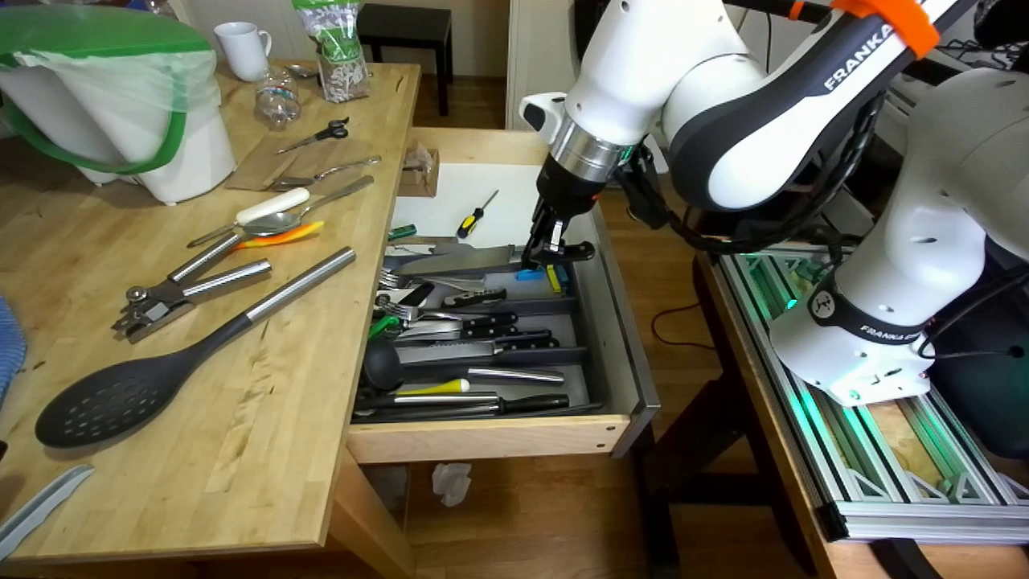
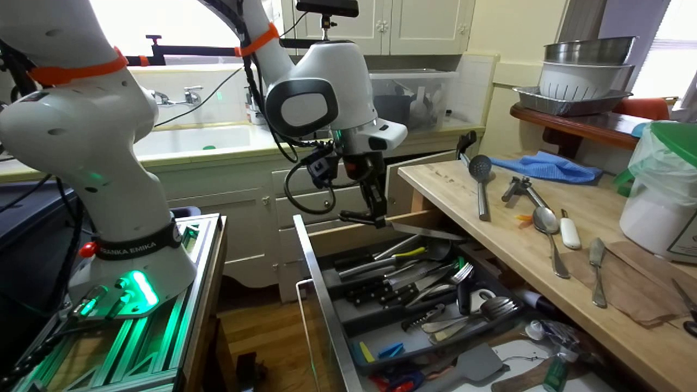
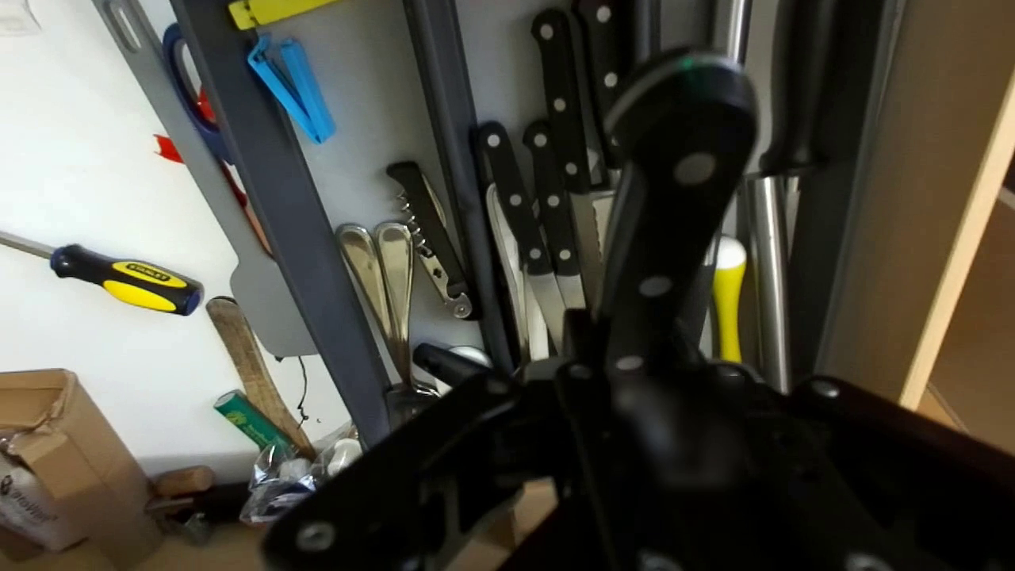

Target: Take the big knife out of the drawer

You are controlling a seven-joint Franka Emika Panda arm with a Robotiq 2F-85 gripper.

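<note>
The claw is clamped on the dark handle of the big knife, which we find held above the drawer. Within the drawer, over a white base, lies a dark divided tray whose compartments we distinguish in the wrist view: one contains a blue clip, a corkscrew and two silver handles; the next holds black-handled knives; past these, a yellow handle lies beside a steel shaft. Outside the divided tray, over the base, we note a screwdriver, a grey spatula and a cardboard box. On the worktop stands a white bin with a green lid, a plastic bag folded over its rim. In an exterior view we observe a steel bowl resting atop a white colander, which stands in a foil tray; nearer the sink, a clear box contains several items, too indistinct for us to name.
</note>
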